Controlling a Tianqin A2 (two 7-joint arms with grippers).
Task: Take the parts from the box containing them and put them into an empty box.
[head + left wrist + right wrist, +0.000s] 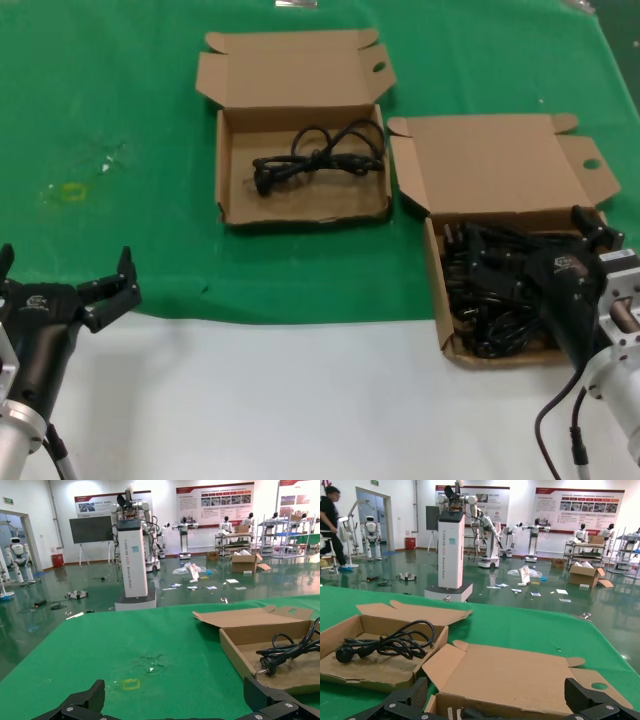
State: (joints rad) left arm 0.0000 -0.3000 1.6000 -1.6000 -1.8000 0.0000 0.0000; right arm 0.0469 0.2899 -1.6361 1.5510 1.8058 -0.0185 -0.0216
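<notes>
Tabletop (300, 400): green cloth (120, 120) over the far part, bare white strip along the near edge.

Two cardboard boxes, both with lids hinged open toward the far side. Far centre box (232, 165) holds one coiled black power cord (318, 155), plug end to the left. Right near box (436, 270) holds a tangled heap of black cords (490, 285); count cannot be told, several plugs show. The two boxes sit just beside each other, the right one's lid corner close to the far box's right wall.

Two claws. Left claw (68, 272) hovers over the near left of the tabletop, at the edge of the green cloth, fingers spread wide, holding nothing, well apart from both boxes. Right claw (590, 232) is over the right near box, at its far right corner above the heap; from the head view its fingers are hard to read, but the right wrist view shows the fingertips (592, 697) spread wide with nothing between them.

Left wrist view shows the single cord (285, 652) and its plug up close, plus a small yellow mark (131, 684) on the cloth. Right wrist view shows both boxes in a row, the far one (345, 630) with its cord (395, 642), and the open lid (520, 672) of the full box. Both wrist views show a hall with other robots behind, which the head view does not.
</notes>
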